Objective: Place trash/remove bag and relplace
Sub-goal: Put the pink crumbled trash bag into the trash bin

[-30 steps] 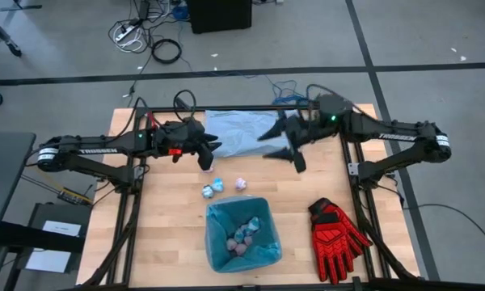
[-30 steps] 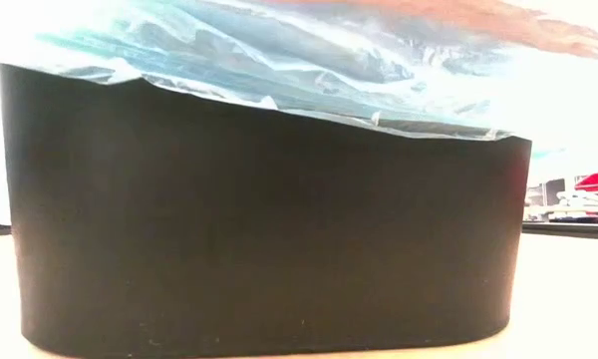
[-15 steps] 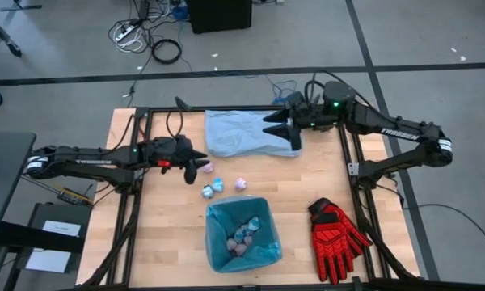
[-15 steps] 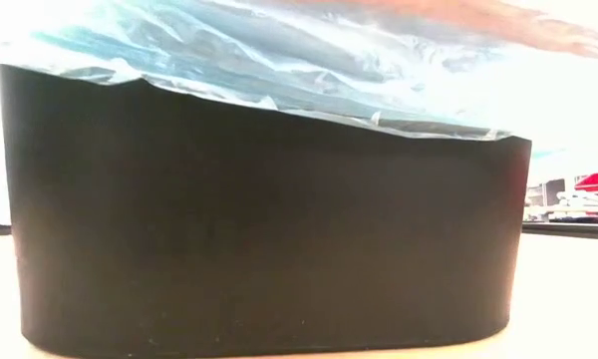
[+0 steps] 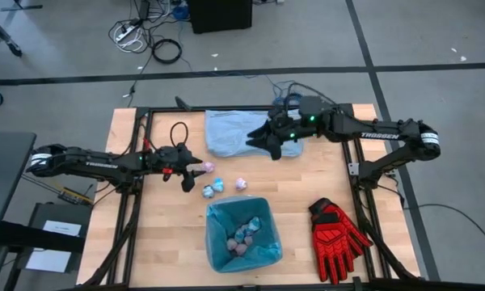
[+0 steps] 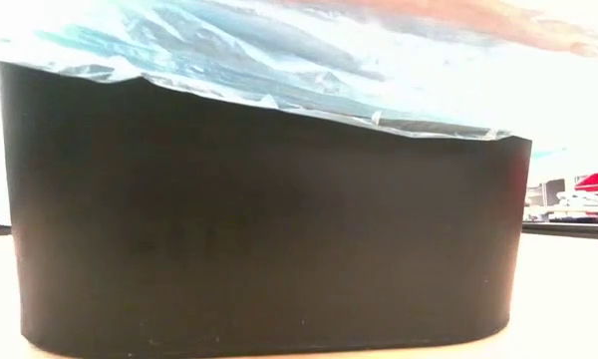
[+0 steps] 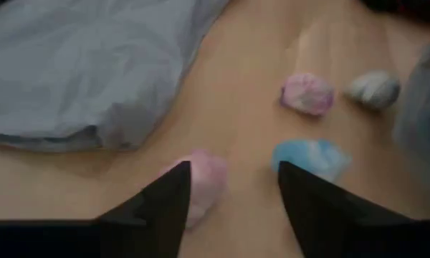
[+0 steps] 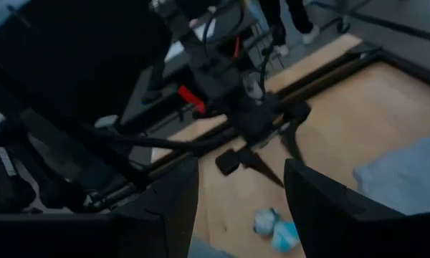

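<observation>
The bin (image 6: pixel 269 209) stands near the table's front edge, lined with the cyan bag (image 5: pixel 242 234), and several wads of trash (image 5: pixel 241 236) lie inside it. More trash lies on the table behind it: a pink wad (image 7: pixel 204 179), a blue one (image 7: pixel 312 158), a pink-white one (image 7: pixel 307 93) and a pale one (image 7: pixel 373 87). My left gripper (image 5: pixel 196 171) is low over the table and open (image 7: pixel 233 193), with the pink wad at one finger. My right gripper (image 5: pixel 263 141) hovers open (image 8: pixel 240 208) over the grey-blue bag. My left gripper comes in slanting down from the table's left. One finger (image 7: pixel 165 208) stands right beside the pink wad (image 7: pixel 208 175), which lies on the table. Whether the finger touches the wad, I cannot tell.
A paler grey-blue plastic bag (image 5: pixel 242 133) lies flat at the table's far edge. A red and black glove (image 5: pixel 335 238) lies at the front right. In the low view the bin's black wall fills nearly the whole picture. Bare wood lies at the front left.
My left gripper has sunk toward the table and moved toward the front edge, ending beside the pink wad. My right gripper has rolled about its own axis and shifted toward the table's left above the grey-blue bag.
</observation>
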